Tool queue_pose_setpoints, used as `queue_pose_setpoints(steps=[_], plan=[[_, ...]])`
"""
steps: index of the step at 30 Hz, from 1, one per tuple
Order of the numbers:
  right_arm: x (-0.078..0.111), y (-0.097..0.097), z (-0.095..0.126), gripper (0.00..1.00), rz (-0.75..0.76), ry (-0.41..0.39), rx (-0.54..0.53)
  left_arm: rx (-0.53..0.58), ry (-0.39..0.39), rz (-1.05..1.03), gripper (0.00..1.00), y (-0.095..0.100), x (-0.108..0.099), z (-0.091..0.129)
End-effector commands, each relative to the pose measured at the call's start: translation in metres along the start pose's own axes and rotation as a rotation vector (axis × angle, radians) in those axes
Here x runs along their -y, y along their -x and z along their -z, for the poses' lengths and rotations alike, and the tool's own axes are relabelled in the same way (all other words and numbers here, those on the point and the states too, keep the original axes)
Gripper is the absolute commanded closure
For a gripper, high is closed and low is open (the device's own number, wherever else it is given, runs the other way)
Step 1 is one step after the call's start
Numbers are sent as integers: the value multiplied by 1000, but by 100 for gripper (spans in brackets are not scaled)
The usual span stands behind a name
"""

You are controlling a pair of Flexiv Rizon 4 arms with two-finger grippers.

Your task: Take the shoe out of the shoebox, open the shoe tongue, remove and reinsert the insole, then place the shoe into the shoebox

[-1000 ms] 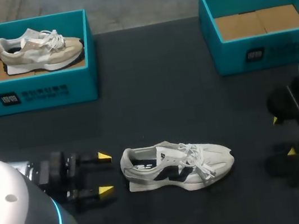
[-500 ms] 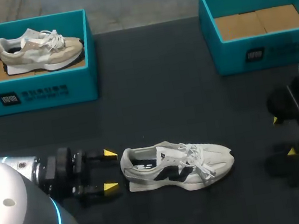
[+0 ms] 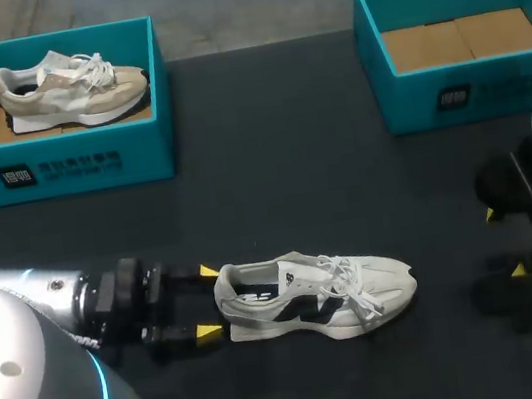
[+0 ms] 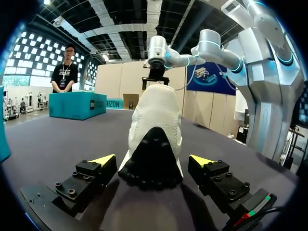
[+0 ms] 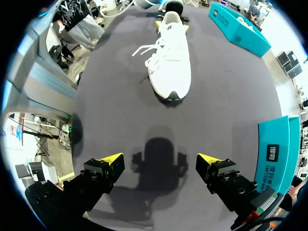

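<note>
White-and-black laced trainer (image 3: 317, 298) stands on its sole on the dark worktop's (image 3: 273, 178) near middle, already out of the teal cardboard shoebox (image 3: 452, 94) at the far right corner. The left arm's (image 3: 111, 305) jaws stand apart, flanking the heel without touching it. The right arm's (image 3: 522, 184) jaws are also apart, near the right edge. The next move is probably to clamp the heel, then open the tongue.

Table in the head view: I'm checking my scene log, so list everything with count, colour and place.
white shoe: one, white with dark side patches, on the table's near middle, heel toward the left hand.
tan shoe: one, beige and white, inside the left shoebox.
left shoebox: one, teal, far left corner.
right shoebox: one, teal, far right corner, only brown cardboard inside.
table: one, black.
left hand: one, yellow tips, open, astride the white shoe's heel.
right hand: one, yellow tips, open, over bare table beyond the shoe's toe.
</note>
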State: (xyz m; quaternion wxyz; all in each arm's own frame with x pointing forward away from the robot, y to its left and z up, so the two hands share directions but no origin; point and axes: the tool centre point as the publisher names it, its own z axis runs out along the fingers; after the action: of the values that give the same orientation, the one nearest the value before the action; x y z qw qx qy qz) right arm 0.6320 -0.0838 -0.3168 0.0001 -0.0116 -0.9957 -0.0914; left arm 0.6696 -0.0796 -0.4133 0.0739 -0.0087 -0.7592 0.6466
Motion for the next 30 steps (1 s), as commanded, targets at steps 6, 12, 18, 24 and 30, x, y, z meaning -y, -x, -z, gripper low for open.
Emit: queue_pose_setpoints(steps=[6,12,18,24,30], plan=[[0,-2,0,0,-1,-1,2,-29,3,11,0,2,-2,-15],[0,-2,0,0,-1,-1,2,-38,3,15,0,0,-3,-22],[0,-2,0,0,-1,-1,2,-37,1,13,0,1,-4,-27],[0,-2,0,0,-1,-1,2,-50,-10,19,0,-2,-3,-32],[0,-2,0,0,-1,-1,2,-58,-11,17,0,-4,-3,-39]])
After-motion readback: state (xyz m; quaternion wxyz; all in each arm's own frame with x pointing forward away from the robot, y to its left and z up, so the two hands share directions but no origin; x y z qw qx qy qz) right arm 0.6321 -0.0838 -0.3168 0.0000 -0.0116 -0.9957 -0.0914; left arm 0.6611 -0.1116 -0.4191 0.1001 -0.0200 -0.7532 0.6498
